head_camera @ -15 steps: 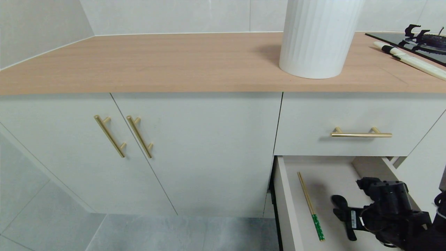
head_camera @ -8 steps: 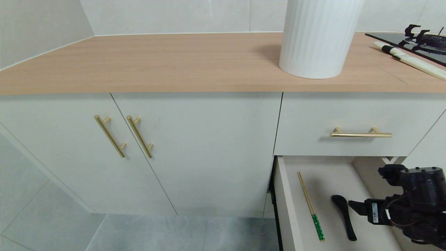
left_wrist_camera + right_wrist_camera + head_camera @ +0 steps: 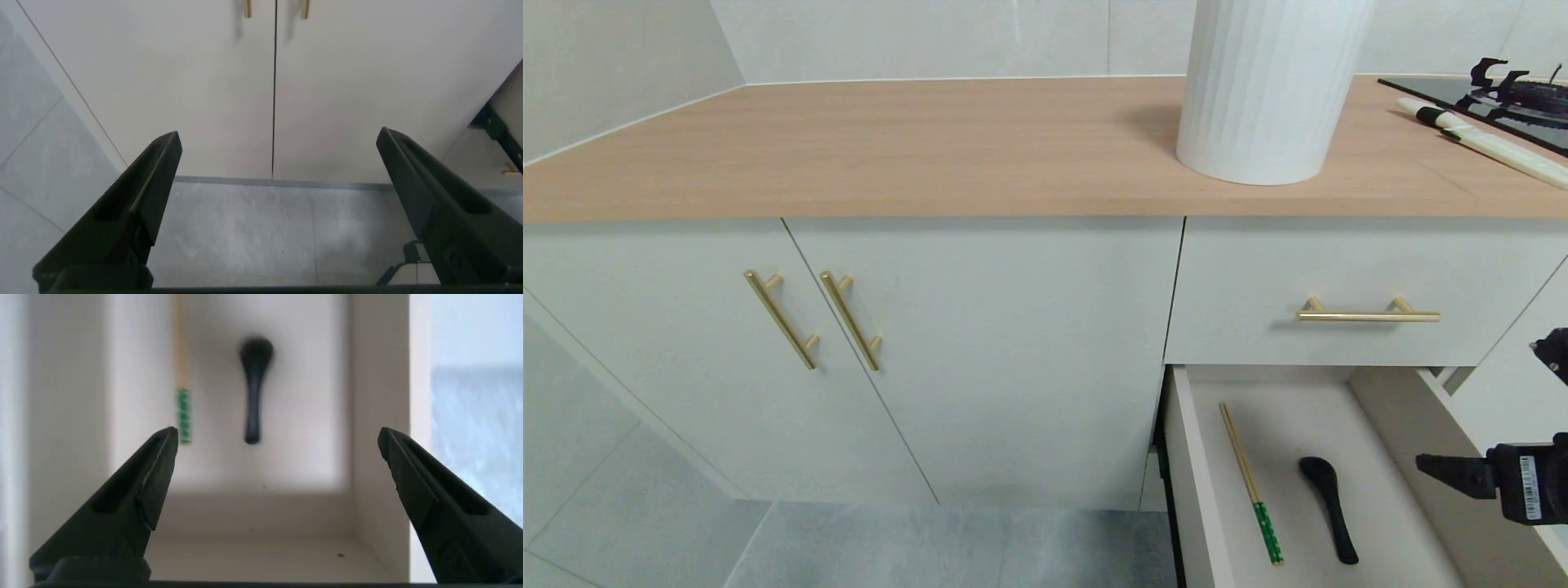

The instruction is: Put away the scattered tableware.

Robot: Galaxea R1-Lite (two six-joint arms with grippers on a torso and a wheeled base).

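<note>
Right gripper [image 3: 277, 434]: hanging above the open drawer [image 3: 1188, 457], out toward its right wall; the jaws are standing wide apart and holding nothing.
Left gripper [image 3: 279, 135]: hanging low over the floor, facing the cupboard doors [image 3: 980, 351]; its jaws are also gaping wide and empty.
Spoon [image 3: 1327, 498]: lying flat near the middle of the drawer floor, bowl toward the back, apart from everything else.
Chopsticks [image 3: 1245, 474]: lying side by side along the drawer's left wall, green ends toward the front.
Step in hand: by my reading, the right arm is getting clear of the drawer with the spoon delivered.
Doing it well: keeping the open jaws above the drawer's walls while leaving, so nothing is nudging the spoon or the chopsticks. What looks like a knife [image 3: 1486, 139] is lying at the bench's right end beside the stove [image 3: 1515, 90] (probably the next piece to fetch). Going for its pale handle looks safest.
Counts: one spoon, one pair of chopsticks, one likely knife, one tall white ribbed container [image 3: 1266, 90] near the bench's [image 3: 890, 147] front edge, one open drawer, one shut drawer above it, two cupboard doors.
</note>
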